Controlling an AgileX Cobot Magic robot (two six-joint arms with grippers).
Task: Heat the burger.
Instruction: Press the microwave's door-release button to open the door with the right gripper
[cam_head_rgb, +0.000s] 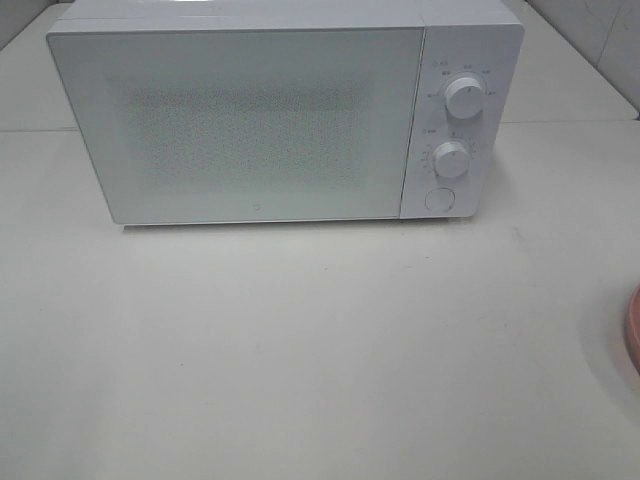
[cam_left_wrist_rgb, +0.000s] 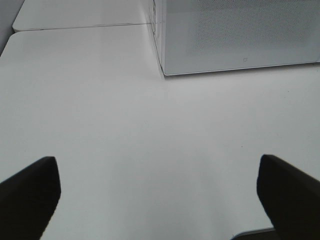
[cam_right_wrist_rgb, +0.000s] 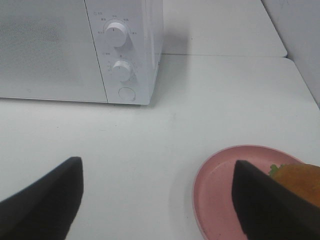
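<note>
- The microwave (cam_head_rgb: 250, 120) sits at the back of the white table (cam_head_rgb: 300, 380) with its door shut. Nothing shows through the mesh window, so by my read no heating has begun.
- The burger (cam_right_wrist_rgb: 300, 182) is out on its pink plate (cam_right_wrist_rgb: 220, 195), on the table well to the right of the microwave. The high view catches only a sliver of the plate's rim at the right edge.
- Right gripper (cam_right_wrist_rgb: 157, 200): fingers spread wide and holding nothing, with the plate close by. 1 finger hides part of the burger.
- Left gripper (cam_left_wrist_rgb: 160, 197): fully spread and empty, over bare table in front of the microwave's left corner.
- Neither arm shows in the high view.
- Nearly everything is left to do: open the door, likely with the round button (cam_head_rgb: 438, 198), put the burger inside, close up, then set the upper knob (cam_head_rgb: 463, 97) and lower knob (cam_head_rgb: 452, 160).
</note>
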